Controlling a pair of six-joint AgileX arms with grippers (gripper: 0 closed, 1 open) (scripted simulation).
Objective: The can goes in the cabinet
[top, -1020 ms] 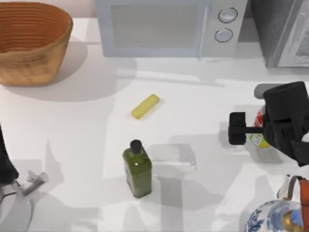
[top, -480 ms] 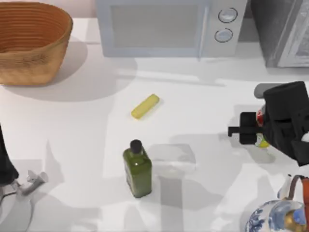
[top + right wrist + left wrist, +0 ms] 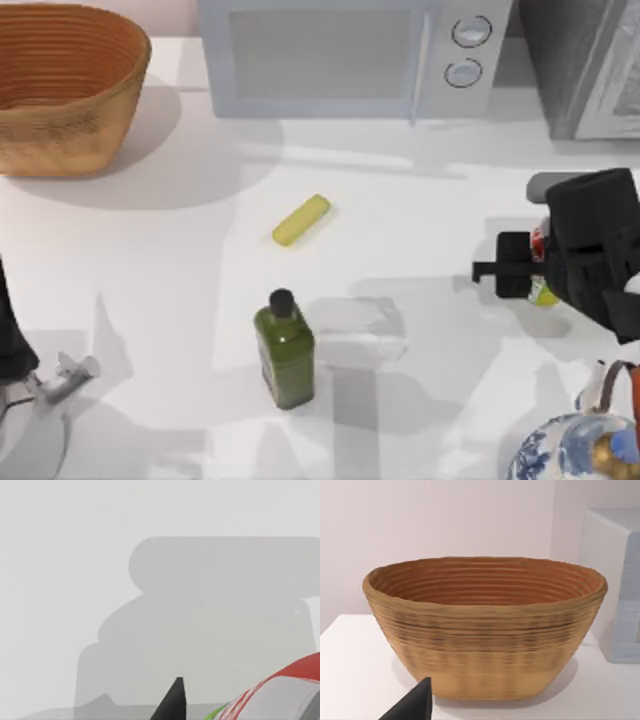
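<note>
The can, red with a yellow-green lower band, stands near the table's right edge, mostly covered by my right arm. My right gripper is shut on the can, with one black finger pressed against its left side. The right wrist view shows the can close up beside a dark fingertip. The grey cabinet stands at the back right, behind the can. My left arm is parked at the front left edge.
A white microwave stands at the back centre and a woven basket at the back left. A dark green bottle and a yellow block sit mid-table. A blue-and-white ceramic piece is at the front right corner.
The right gripper's visible finger slid right and closed against the can between the first two frames. Nothing has moved since.
</note>
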